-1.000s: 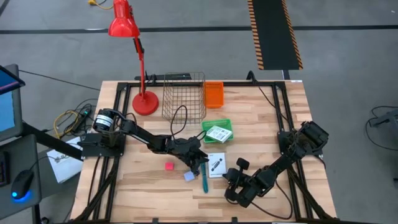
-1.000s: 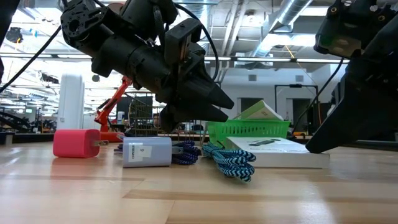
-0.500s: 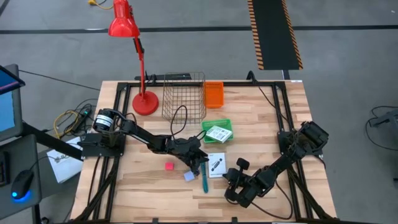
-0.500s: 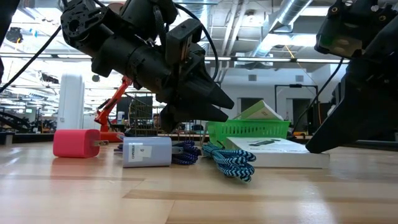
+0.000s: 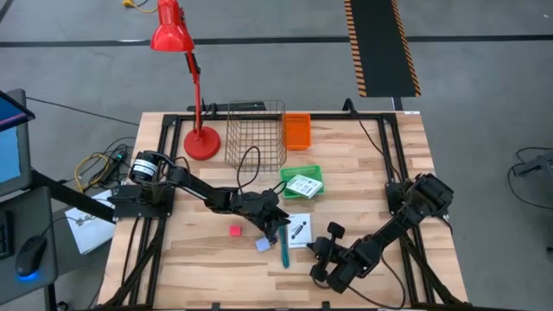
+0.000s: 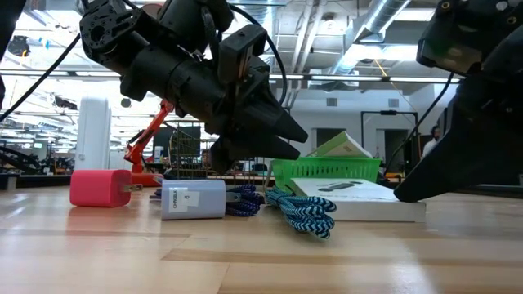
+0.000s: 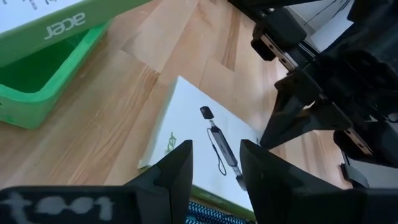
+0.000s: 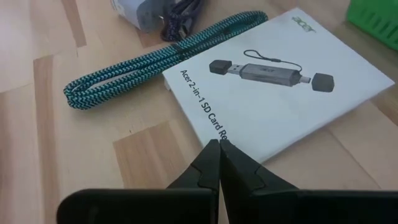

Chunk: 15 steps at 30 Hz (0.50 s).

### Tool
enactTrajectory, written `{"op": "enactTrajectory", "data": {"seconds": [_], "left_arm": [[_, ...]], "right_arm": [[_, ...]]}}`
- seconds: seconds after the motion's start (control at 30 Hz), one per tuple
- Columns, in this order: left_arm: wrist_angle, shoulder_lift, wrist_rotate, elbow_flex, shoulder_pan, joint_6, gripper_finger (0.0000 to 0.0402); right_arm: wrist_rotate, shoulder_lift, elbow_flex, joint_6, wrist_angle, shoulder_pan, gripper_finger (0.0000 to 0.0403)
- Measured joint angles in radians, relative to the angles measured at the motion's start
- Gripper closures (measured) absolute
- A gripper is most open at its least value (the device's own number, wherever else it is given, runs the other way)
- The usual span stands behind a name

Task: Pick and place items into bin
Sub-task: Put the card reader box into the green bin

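A white packet (image 5: 299, 230) printed with a black card reader lies flat on the table. Beside it lie a teal braided cord (image 5: 284, 247), a dark blue cord (image 6: 245, 200), a pale-blue cube (image 5: 263, 244) and a pink cube (image 5: 235, 231). A second white packet (image 5: 303, 185) rests in the green bin (image 5: 289, 175). My left gripper (image 7: 214, 165) is open and hovers over the printed packet (image 7: 205, 134) and the teal cord. My right gripper (image 8: 217, 163) is shut, with its tips at that packet's edge. My right gripper's shut fingertips (image 8: 214, 152) meet the printed packet at the edge (image 8: 202, 130) next to the title print. They come slanting down from the table's near right side. The packet lies flat on the table.
A wire basket (image 5: 256, 134) and an orange bin (image 5: 296, 130) stand at the far side, with a red lamp's base (image 5: 201, 142) to their left. The near left of the tabletop (image 5: 199, 268) is bare wood. A cable runs along the left arm.
My right gripper has crept a little toward the table's left, and the printed packet has slid and turned slightly that way in front of it. The left arm has kept still.
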Motion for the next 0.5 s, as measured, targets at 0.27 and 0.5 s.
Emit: {"op": "enactTrajectory", "data": {"seconds": [0.27, 0.5], "left_arm": [[0.018, 0.0, 0.03, 0.0, 0.0, -0.002, 0.028], [0.022, 0.0, 0.091, 0.0, 0.0, -0.039, 0.028]], "right_arm": [[0.002, 0.001, 0.007, 0.02, -0.021, 0.001, 0.0403], [0.023, 0.015, 0.008, 0.045, -0.019, 0.004, 0.0403]]}}
